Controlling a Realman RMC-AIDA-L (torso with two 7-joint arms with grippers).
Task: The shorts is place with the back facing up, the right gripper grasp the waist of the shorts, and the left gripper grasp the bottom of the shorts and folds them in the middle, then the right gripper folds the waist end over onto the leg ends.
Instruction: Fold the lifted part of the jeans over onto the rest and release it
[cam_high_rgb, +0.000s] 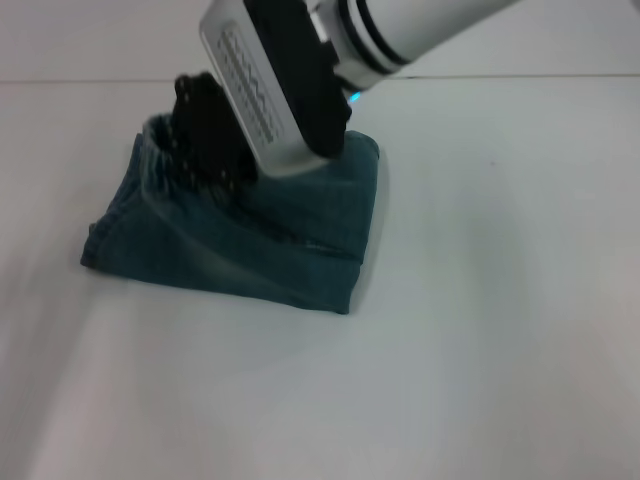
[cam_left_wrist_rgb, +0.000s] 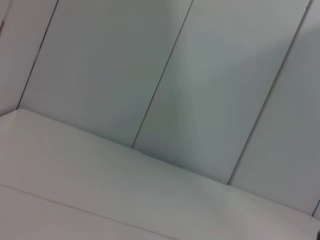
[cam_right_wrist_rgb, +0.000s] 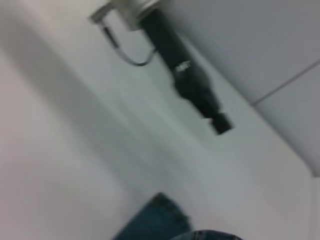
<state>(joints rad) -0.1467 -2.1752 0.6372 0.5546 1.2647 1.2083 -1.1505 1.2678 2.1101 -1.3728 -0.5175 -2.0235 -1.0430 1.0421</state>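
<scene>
Tabletop (cam_high_rgb: 480, 330) is bare to the front and right of the shorts (cam_high_rgb: 270, 240): open passage there. Right pincer (cam_high_rgb: 205, 140) and its arm hang over the shorts' rear-left part, blocking approach from above there. Left pincer (cam_right_wrist_rgb: 197, 87) sits well apart, off to the left.

- The shorts (cam_high_rgb: 250, 245) lay folded on the white table (cam_high_rgb: 480, 330), ruffled waist of the shorts (cam_high_rgb: 160, 160) toward the far left
- The right gripper (cam_high_rgb: 205, 145) reached down onto that waistband, its fingertips hidden in the denim
</scene>
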